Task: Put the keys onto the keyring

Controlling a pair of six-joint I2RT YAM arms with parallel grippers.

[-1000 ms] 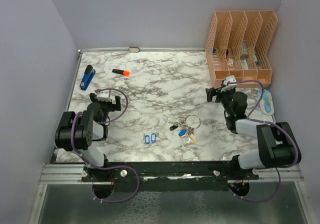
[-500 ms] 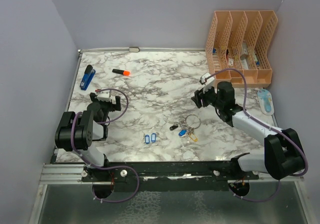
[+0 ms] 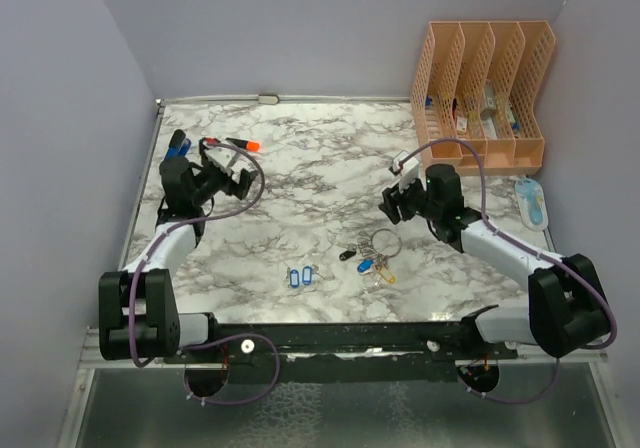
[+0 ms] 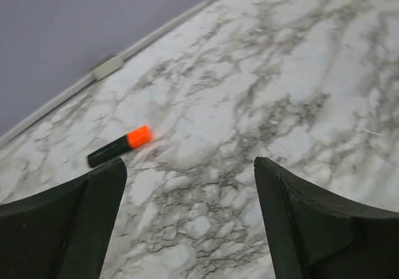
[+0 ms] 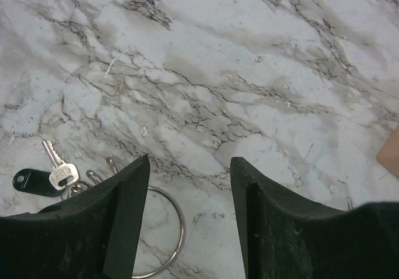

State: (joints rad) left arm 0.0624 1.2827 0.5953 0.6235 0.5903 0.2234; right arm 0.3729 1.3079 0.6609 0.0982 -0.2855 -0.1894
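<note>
Quick status for you, op. Both keys [image 3: 300, 277] are lying flat on the marble table [image 3: 320, 183] near the front edge, about mid-width. They're side by side with the blue tags just about touching, and nothing's holding them.

The keyring [image 3: 372, 258] is on the table a bit to the right of them, apart from the keys. The wire loop is at the far side and the cluster of tags and keys is bunched on the near-left side.

Your right gripper [image 3: 388, 203] sits just beyond the ring, pointing left-ish. On the right wrist cam it's [image 5: 190, 223] partly open w/ nothing in it. Part of the ring [image 5: 182, 229] shows between the fingers, w/ a black tag [image 5: 31, 180] and a silver key [image 5: 59, 170] off to the left. The tips aren't touching the table.

Your left gripper [image 3: 240, 181] is way over on the far-left side, well apart from the keys. It's also released [image 4: 187, 229], w/ only bare marble between the fingers. The orange-capped highlighter [image 4: 118, 147] is lying just ahead of it. The blue stapler [image 3: 177, 148] is partly hidden behind that arm. The peach file organizer [image 3: 480, 88] is in the far-right corner.
</note>
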